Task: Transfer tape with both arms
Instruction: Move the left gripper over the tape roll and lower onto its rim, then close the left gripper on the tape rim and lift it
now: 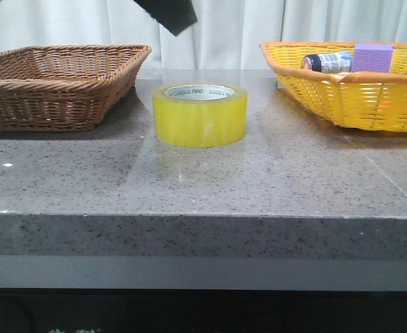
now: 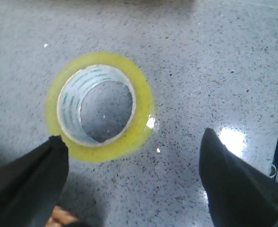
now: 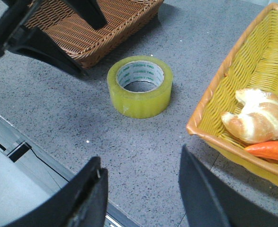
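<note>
One tape point(image 1: 200, 114) roll flat on the grey desk point(image 1: 189, 187), between two baskets: brown point(image 1: 54, 83) at 9 o'clock, yellow point(image 1: 356, 90) at 3. Left hand point(image 2: 134, 182) above it, spread, empty. Right hand point(image 3: 141, 191) spread, empty, well apart.

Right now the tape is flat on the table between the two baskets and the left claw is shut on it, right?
Not quite. The tape does lie flat on the table between the brown basket and the yellow basket, but the left claw is open above it, not gripping. The left wrist view shows the fingers spread wide with the roll untouched on the table.
</note>
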Controlling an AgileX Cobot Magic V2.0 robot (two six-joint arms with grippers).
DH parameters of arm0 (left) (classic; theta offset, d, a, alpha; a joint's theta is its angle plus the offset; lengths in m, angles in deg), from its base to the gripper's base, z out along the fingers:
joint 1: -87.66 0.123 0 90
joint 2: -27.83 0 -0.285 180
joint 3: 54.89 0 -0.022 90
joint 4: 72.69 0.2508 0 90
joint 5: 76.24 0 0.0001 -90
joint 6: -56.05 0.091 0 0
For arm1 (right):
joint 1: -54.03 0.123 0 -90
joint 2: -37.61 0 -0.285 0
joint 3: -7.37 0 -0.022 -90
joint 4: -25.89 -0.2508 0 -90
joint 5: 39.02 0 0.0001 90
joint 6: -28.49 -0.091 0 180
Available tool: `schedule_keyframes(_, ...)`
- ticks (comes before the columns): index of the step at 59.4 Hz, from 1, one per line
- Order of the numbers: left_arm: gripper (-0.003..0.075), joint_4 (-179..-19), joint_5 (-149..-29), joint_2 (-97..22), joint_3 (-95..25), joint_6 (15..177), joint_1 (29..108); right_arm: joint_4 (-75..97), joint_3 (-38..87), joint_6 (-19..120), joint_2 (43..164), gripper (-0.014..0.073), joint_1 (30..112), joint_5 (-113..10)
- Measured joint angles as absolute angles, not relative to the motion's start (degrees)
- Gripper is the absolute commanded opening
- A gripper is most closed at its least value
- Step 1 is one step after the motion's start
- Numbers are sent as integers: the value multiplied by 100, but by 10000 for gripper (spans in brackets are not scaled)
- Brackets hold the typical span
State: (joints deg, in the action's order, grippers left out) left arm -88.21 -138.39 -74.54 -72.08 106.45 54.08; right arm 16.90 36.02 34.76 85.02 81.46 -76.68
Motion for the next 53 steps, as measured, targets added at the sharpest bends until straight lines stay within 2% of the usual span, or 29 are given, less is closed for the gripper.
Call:
schedule_keyframes(45, 554, -8759, -14209, -9368, -8215, 11242, 5148, 1679, 3602, 3467, 8502, 381, 8146, -7664)
schedule_keyframes(53, 531, -8627, -14248, -9634, -8326, 11254, 5148, 1679, 3602, 3467, 8502, 381, 8146, -7664)
